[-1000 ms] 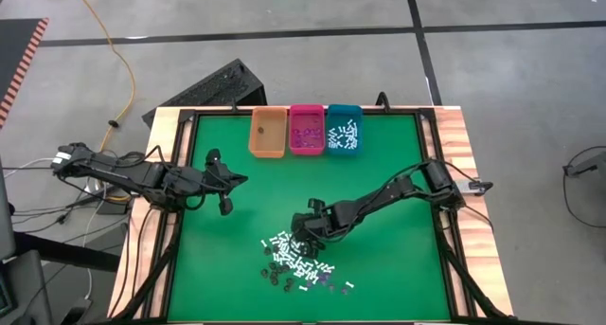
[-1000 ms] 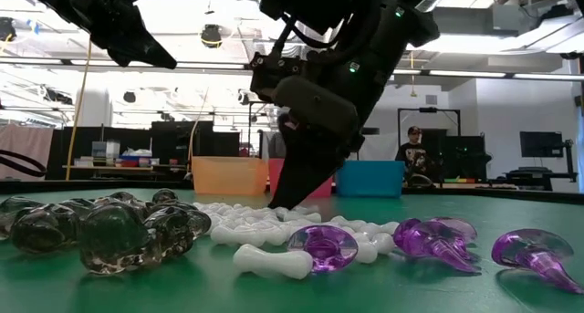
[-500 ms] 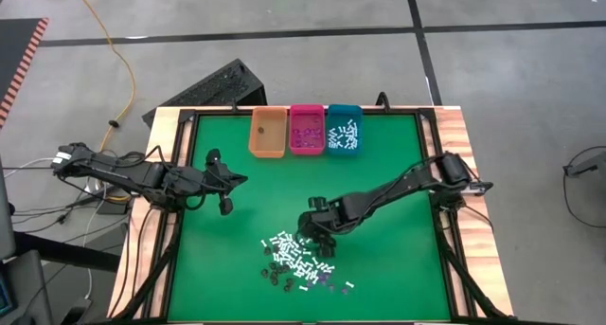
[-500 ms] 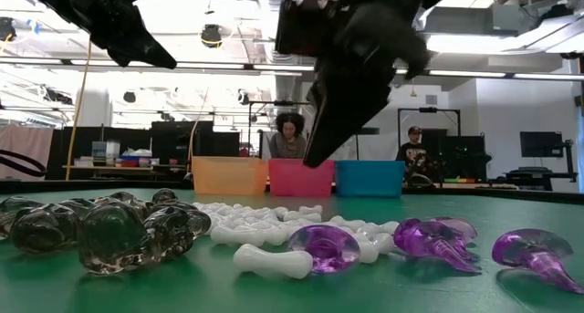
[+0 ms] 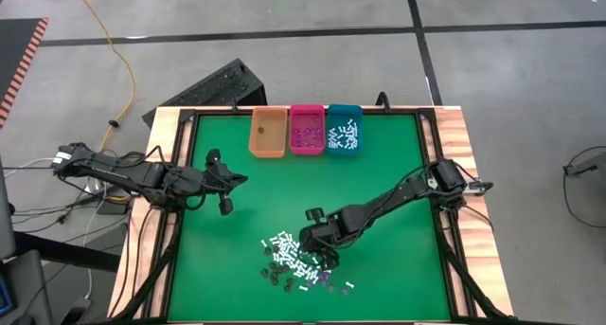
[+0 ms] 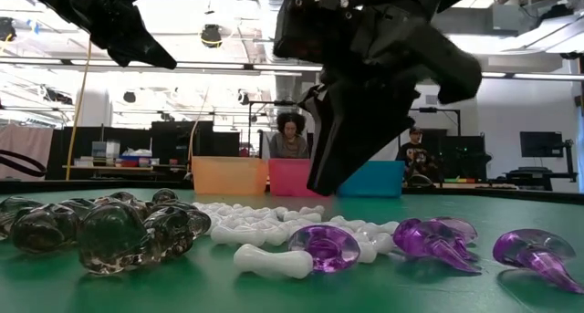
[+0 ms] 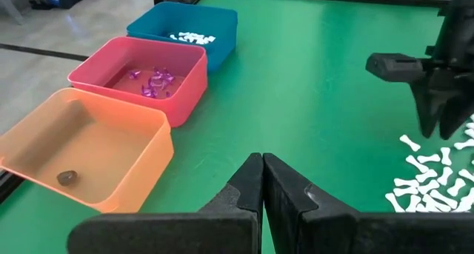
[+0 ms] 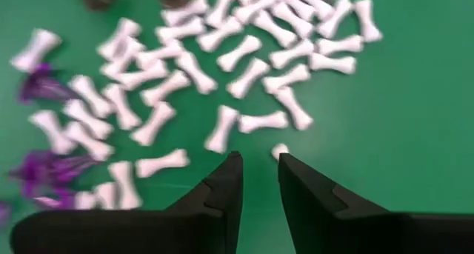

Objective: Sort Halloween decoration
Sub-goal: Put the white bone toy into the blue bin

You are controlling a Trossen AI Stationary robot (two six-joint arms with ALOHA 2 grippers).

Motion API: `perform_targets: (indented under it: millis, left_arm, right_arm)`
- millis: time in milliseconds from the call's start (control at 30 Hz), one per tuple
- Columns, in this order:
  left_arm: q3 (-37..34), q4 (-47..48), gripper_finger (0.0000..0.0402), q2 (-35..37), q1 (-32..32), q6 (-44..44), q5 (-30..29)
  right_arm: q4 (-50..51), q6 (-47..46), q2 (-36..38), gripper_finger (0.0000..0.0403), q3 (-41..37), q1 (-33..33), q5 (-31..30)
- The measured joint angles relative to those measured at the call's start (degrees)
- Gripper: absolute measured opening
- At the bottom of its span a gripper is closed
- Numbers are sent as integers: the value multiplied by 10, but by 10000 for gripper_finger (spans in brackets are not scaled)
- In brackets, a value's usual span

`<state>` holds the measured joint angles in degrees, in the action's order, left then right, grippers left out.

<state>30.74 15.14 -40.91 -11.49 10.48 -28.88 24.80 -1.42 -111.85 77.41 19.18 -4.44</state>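
On the green table (image 5: pixel 379 173), my left pincer (image 5: pixel 225 185) hovers near the left edge, fingers pressed together. At the far edge sit the orange bin (image 5: pixel 267 134), pink bin (image 5: pixel 307 129) and blue bin (image 5: pixel 344 128). My right pincer (image 5: pixel 318 251) hangs over the pile of decorations (image 5: pixel 295 263) near the front, fingers slightly apart, holding nothing.

left arm: stretched in from table's left edge, idle | left gripper (image 7: pixel 262 181): fingers pressed together | right arm: reaching diagonally, low over table | right gripper (image 8: pixel 258 181): narrow gap between fingers, nothing held
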Motion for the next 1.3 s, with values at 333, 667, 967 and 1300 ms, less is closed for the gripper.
perform_targets:
  millis: [333, 667, 967, 1300]
  left_arm:
    - [0, 0, 0, 0, 0, 1, 0]
    - [0, 9, 0, 0, 0, 1, 0]
    - [0, 9, 0, 0, 0, 3, 0]
    - [0, 9, 0, 0, 0, 6, 0]
  right_arm:
    - [-10, 17, -20, 165, 0, 0, -14]
    - [-11, 14, -36, 138, 2, -3, -14]
    - [7, -5, -36, 40, 2, -6, -15]
    - [27, -37, -36, 19, 13, -9, -17]
